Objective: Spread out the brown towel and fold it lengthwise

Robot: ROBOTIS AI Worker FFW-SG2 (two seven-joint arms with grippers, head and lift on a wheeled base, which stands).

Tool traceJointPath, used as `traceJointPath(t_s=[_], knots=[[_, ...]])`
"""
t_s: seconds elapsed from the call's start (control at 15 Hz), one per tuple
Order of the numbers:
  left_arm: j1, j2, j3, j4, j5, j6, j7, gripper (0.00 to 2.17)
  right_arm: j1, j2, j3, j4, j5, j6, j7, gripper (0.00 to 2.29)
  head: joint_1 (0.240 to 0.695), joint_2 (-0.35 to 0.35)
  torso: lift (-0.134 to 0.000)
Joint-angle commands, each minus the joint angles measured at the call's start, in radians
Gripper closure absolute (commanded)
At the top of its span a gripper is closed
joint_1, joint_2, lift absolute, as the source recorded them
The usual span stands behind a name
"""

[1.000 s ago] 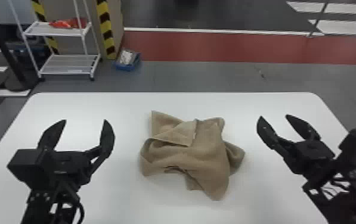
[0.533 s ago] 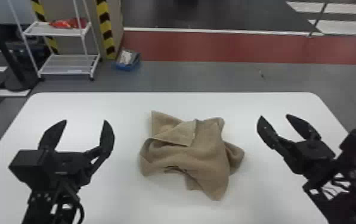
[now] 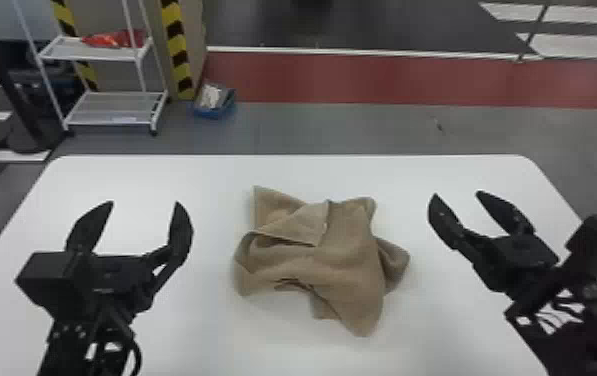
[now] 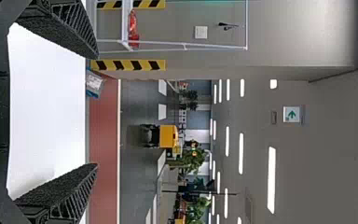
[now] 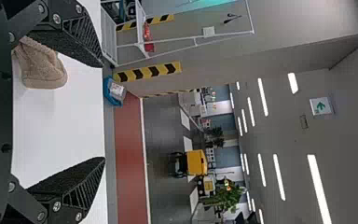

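Across the middle of the white table (image 3: 462, 170) in the head view lies one brown towel (image 3: 342, 260), crumpled, its overlapping folds hiding the layers beneath. Two grippers flank it, both apart from the cloth: the left gripper (image 3: 144, 202) with its two fingers spread wide, and the right gripper (image 3: 457, 194), also wide. Both arms are cut off by the frame. Beyond the table stand one white rack (image 3: 107, 107) with two shelves showing, a red item (image 3: 117, 39) on the upper one, and one blue box (image 3: 214, 114) whose contents are hard to make out. From the left wrist, the left gripper (image 4: 97, 111) has its two fingers far apart over the tabletop. From the right wrist, the right gripper (image 5: 103, 112) shows a similarly broad gap; part of the brown towel lies on the table, partly hidden by one finger.
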Motion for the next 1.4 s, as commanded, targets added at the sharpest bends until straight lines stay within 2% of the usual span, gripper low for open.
traceJointPath(t_s=[0.0, 0.07, 0.27, 0.33, 0.4, 0.53, 0.73, 0.87, 1.07, 1.27, 1.33], knots=[[0.0, 0.0, -0.004, 0.004, 0.0, 0.0, 0.0, 0.06, -0.007, -0.001, 0.046, 0.0, 0.01, 0.004, -0.001, 0.19, 0.695, -0.038, -0.124], [0.0, 0.0, -0.005, 0.004, -0.002, 0.003, -0.002, 0.06, -0.02, -0.001, 0.084, 0.0, 0.024, 0.026, -0.001, 0.19, 0.695, -0.033, -0.124], [0.0, 0.0, -0.011, 0.003, -0.002, 0.015, -0.008, 0.06, -0.06, -0.001, 0.262, 0.022, 0.133, 0.056, -0.001, 0.19, 0.695, 0.01, -0.124], [0.0, 0.002, -0.013, 0.001, -0.002, 0.015, -0.008, 0.06, -0.075, -0.001, 0.311, 0.037, 0.156, 0.056, -0.003, 0.19, 0.695, 0.034, -0.124], [0.0, 0.003, -0.013, 0.0, -0.002, 0.015, -0.009, 0.06, -0.093, -0.001, 0.36, 0.048, 0.185, 0.072, -0.015, 0.2, 0.695, 0.089, -0.124], [0.005, 0.009, -0.011, -0.002, -0.002, 0.015, -0.008, 0.07, -0.121, -0.001, 0.425, 0.069, 0.269, 0.124, -0.037, 0.22, 0.695, 0.144, -0.124], [0.008, 0.011, -0.007, -0.003, -0.002, 0.015, -0.008, 0.07, -0.152, 0.0, 0.474, 0.1, 0.337, 0.188, -0.038, 0.25, 0.695, 0.198, -0.124], [0.006, 0.011, -0.011, -0.003, -0.002, 0.015, -0.011, 0.07, -0.165, 0.002, 0.488, 0.115, 0.349, 0.194, -0.038, 0.29, 0.695, 0.213, -0.124], [0.005, 0.011, -0.013, -0.002, -0.002, 0.015, -0.011, 0.07, -0.187, 0.003, 0.494, 0.123, 0.39, 0.286, -0.057, 0.35, 0.695, 0.219, -0.124], [0.005, 0.011, -0.011, -0.002, -0.002, 0.015, -0.011, 0.07, -0.207, 0.002, 0.494, 0.14, 0.395, 0.314, -0.061, 0.35, 0.695, 0.207, -0.124], [0.003, 0.011, -0.011, 0.0, -0.002, 0.015, -0.011, 0.07, -0.211, 0.002, 0.491, 0.143, 0.393, 0.32, -0.061, 0.41, 0.695, 0.204, -0.124]])
